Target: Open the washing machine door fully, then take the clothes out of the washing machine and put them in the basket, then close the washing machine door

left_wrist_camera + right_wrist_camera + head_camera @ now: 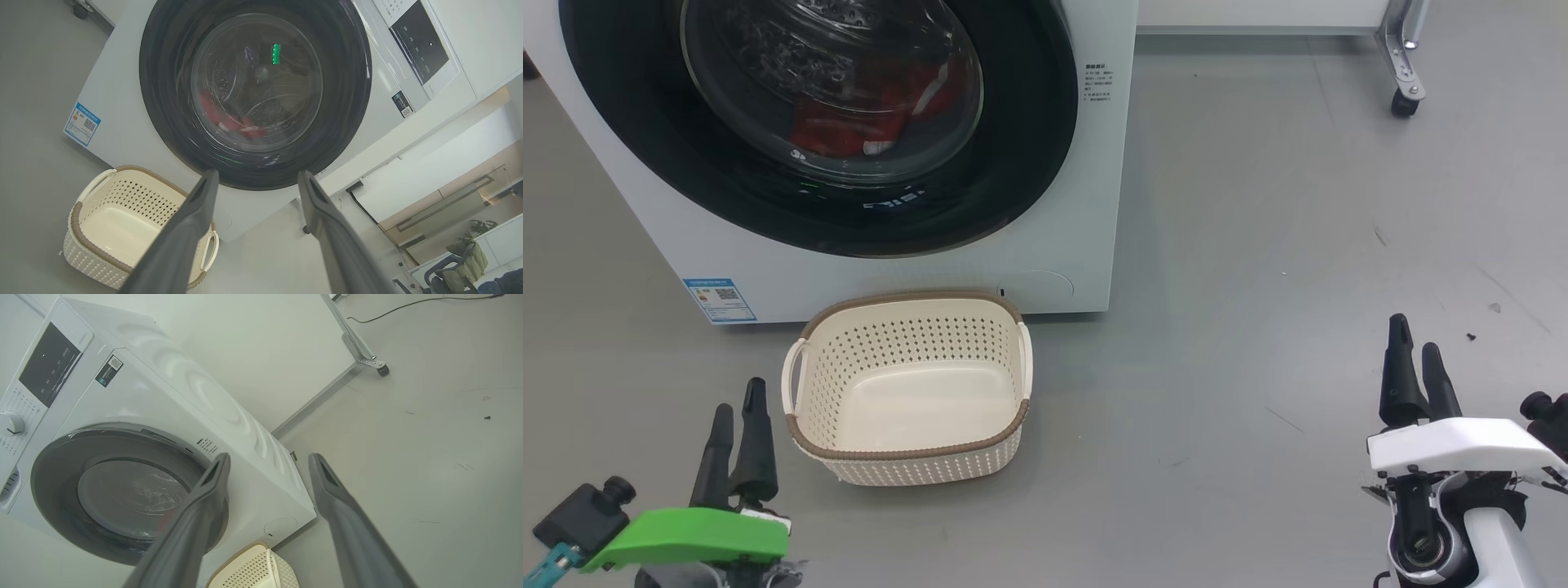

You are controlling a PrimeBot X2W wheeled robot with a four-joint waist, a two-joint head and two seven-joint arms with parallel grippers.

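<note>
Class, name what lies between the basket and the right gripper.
Bare grey floor, faintly scuffed, separates the basket from the right gripper in the head view.

No wording is legible. Head view, front of the washing machine (1094, 245): a blue label (719, 300) bearing a QR code, at seven o'clock of the washing machine door (1029, 163); a block of small dark print (1098, 84) at three o'clock. Left wrist view: a black control panel (419, 41) with tiny white characters at two o'clock of the door; a small black QR sticker (402, 104) at three o'clock. All are too small to read.
</note>
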